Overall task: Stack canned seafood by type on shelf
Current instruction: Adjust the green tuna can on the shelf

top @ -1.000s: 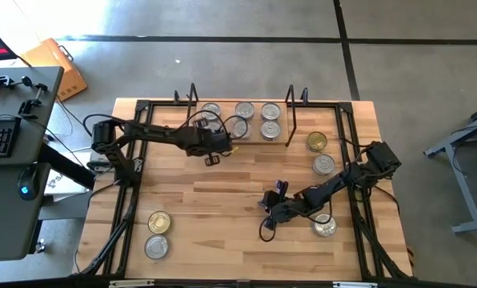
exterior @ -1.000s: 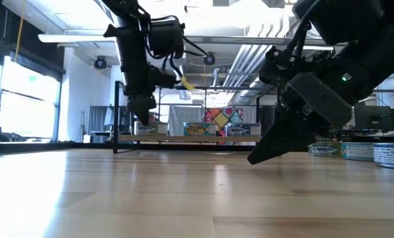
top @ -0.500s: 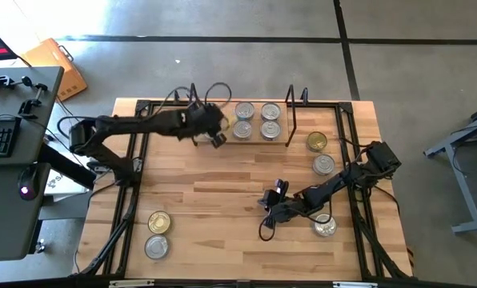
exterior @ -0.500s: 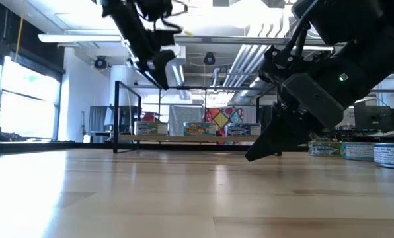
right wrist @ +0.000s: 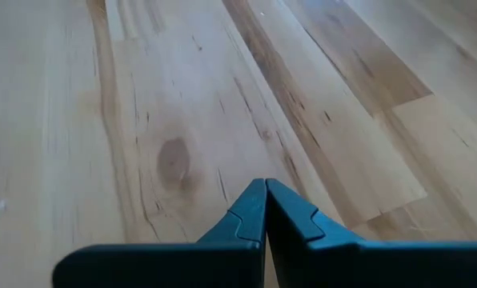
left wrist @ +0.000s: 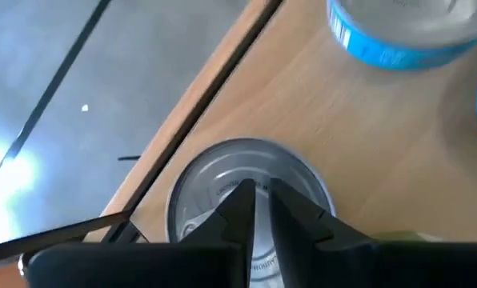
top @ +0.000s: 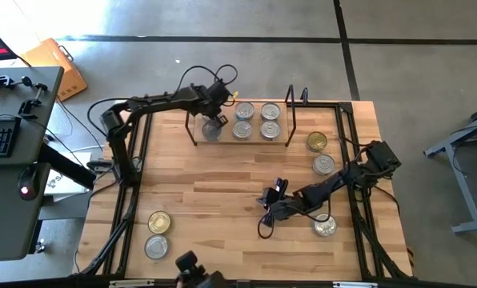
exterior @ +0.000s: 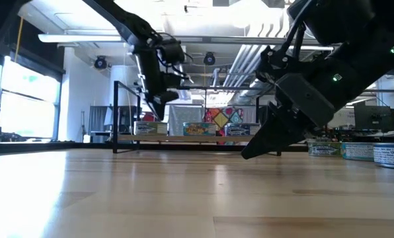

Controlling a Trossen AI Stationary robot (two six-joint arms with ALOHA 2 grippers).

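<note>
Shelf (top: 240,138), a light board in a black wire frame, sits at the upper middle of the high view on the wooden table (top: 214,200). Tins (top: 257,120) stand on it; others lie at the table's right and lower left. The left tool (top: 215,122) hovers over a silver-topped tin (left wrist: 246,200) partly hidden by its nearly clenched, empty fingers. The right tool (top: 264,224), clenched and empty, rests low at centre. Tin labels are blurred, unreadable. Concrete floor surrounds the table.
</note>
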